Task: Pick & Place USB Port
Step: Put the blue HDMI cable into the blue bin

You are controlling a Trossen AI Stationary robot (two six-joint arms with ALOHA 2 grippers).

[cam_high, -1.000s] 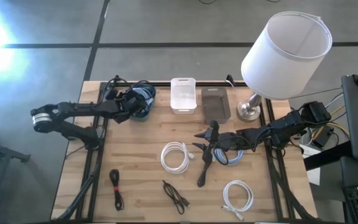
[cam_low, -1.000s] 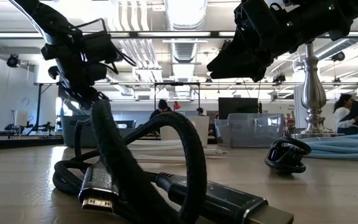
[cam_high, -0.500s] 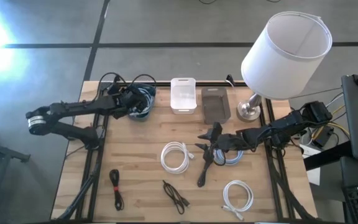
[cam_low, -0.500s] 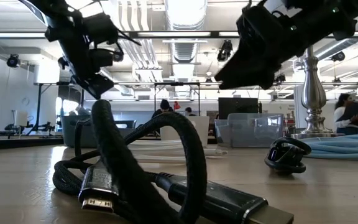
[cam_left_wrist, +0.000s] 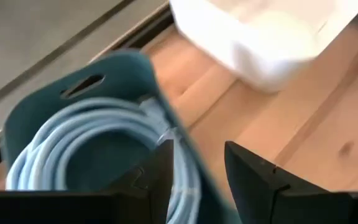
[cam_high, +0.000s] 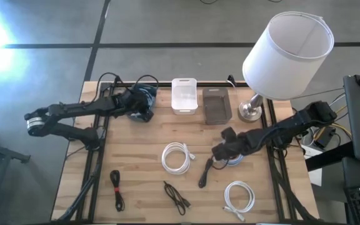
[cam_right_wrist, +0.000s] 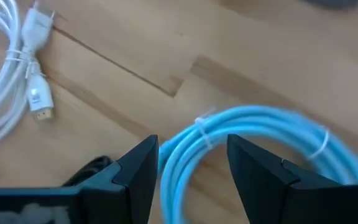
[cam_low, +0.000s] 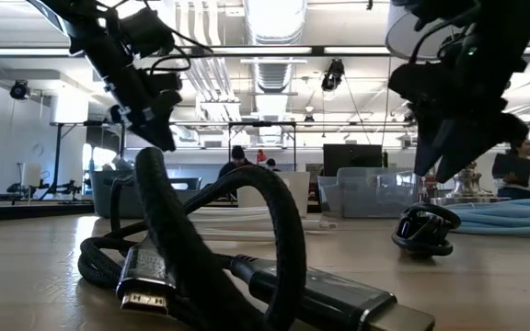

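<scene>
A wooden table (cam_high: 142, 140) is seen from above, strewn with coiled cables. The left gripper (cam_high: 137, 106) is positioned in the upper left of the high view, over a teal bin (cam_left_wrist: 114, 81) in which a light blue cable coil (cam_left_wrist: 86, 146) is lodged; in the left wrist view its fingers (cam_left_wrist: 253, 171) are held parted, with the bin's rim seen between them and nothing gripped. The right gripper (cam_high: 220, 152) is lowered right of centre in the high view, directly above a second light blue cable (cam_right_wrist: 260, 134) lying on the wood. Its fingers (cam_right_wrist: 138, 165) are partly open, held above that coil.

A white cable coil (cam_high: 177, 156) is laid at centre, with another white coil (cam_high: 239, 197) at lower right. Two small black cables (cam_high: 116, 187) (cam_high: 177, 197) are placed along the lower edge, and a black cable (cam_high: 204, 174) is stretched beside the right gripper. A white bin (cam_high: 184, 95) and a grey bin (cam_high: 216, 104) are set side by side at the upper centre, next to a lamp (cam_high: 280, 56) with a white shade. In the low view, a thick black braided cable (cam_low: 201, 257) with an HDMI-style plug fills the foreground.
</scene>
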